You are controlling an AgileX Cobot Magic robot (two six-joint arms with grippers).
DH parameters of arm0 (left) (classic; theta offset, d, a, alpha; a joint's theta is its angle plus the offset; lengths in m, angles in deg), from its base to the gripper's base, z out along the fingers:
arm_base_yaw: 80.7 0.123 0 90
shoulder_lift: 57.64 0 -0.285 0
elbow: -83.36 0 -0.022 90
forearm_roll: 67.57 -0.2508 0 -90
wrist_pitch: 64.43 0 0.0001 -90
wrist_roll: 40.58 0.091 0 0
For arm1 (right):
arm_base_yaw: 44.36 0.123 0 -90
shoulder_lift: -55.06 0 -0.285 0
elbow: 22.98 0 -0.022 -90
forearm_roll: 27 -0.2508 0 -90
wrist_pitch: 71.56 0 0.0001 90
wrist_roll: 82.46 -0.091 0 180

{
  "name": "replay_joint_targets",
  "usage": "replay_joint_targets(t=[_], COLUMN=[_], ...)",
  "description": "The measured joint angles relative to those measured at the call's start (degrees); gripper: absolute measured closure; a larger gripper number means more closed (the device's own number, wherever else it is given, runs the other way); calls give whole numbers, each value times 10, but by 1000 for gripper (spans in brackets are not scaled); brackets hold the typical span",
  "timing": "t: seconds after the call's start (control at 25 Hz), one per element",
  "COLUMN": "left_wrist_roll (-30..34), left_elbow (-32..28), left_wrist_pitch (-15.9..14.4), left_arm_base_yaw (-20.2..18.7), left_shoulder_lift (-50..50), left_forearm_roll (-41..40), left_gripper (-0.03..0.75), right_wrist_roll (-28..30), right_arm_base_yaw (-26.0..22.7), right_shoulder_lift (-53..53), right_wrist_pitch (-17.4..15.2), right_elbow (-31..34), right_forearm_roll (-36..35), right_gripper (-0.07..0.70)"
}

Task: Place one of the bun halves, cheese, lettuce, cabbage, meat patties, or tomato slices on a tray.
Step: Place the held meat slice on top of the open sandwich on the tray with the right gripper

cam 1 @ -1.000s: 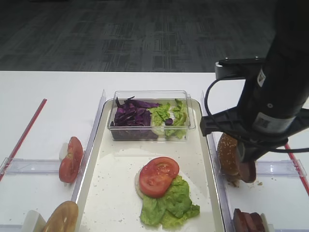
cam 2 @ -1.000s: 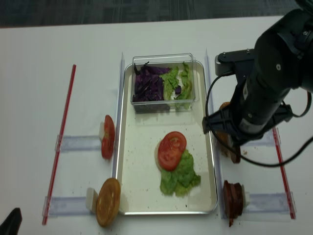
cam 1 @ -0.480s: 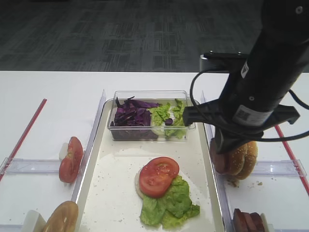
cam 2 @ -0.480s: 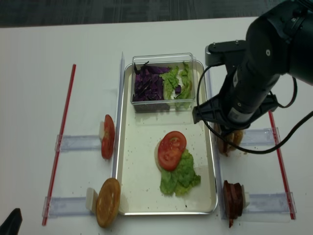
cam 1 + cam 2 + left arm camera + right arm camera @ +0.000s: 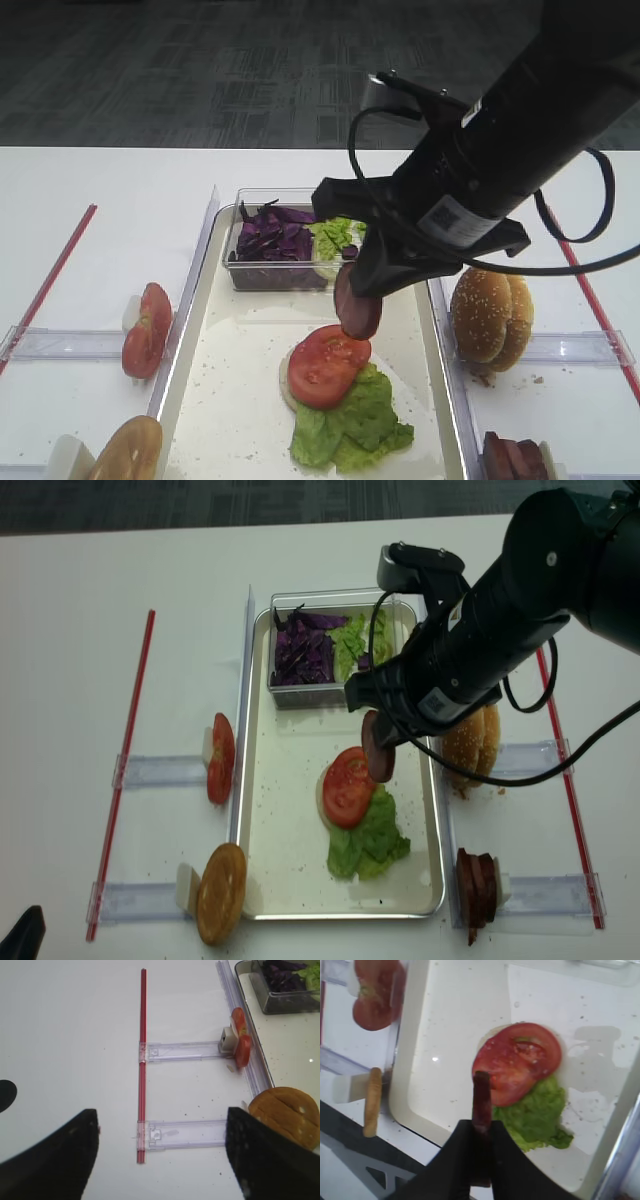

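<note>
Carrying a meat patty (image 5: 357, 305) edge-down in clamped jaws, the right gripper (image 5: 372, 283) has swung from the sesame bun (image 5: 490, 313) at three o'clock to above the tomato slice (image 5: 327, 365) mid-tray (image 5: 225, 400); lowering remains. The left gripper is open and empty.

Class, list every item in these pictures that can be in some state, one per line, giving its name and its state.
right gripper: shut on a meat patty
meat patty: held on edge above the tomato slice
left gripper: open, holding nothing
tomato slice: lying flat on the tray, atop lettuce
lettuce: lying on the tray
tray: partly filled
clear box: open, holding purple cabbage and lettuce
sesame bun: standing on edge right of the tray
</note>
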Motion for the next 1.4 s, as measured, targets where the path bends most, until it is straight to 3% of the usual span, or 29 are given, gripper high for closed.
replay_joint_targets(t=[0.44,1.0,1.4], left_wrist_roll=[0,0,0], left_elbow=[0,0,0], left_wrist_pitch=[0,0,0], left_arm_base_yaw=[0,0,0], left_shoulder_lift=[0,0,0], left_forearm_roll=[0,0,0], left_gripper=[225,225,225], right_wrist_roll=[133,168,208], right_arm_base_yaw=[0,-2,-57], right_shoulder_lift=[36,112,132], right_wrist_pitch=[14,29,16], right_elbow=[0,0,0], right_forearm_roll=[-175,-193,-218], right_gripper=[516,516,516])
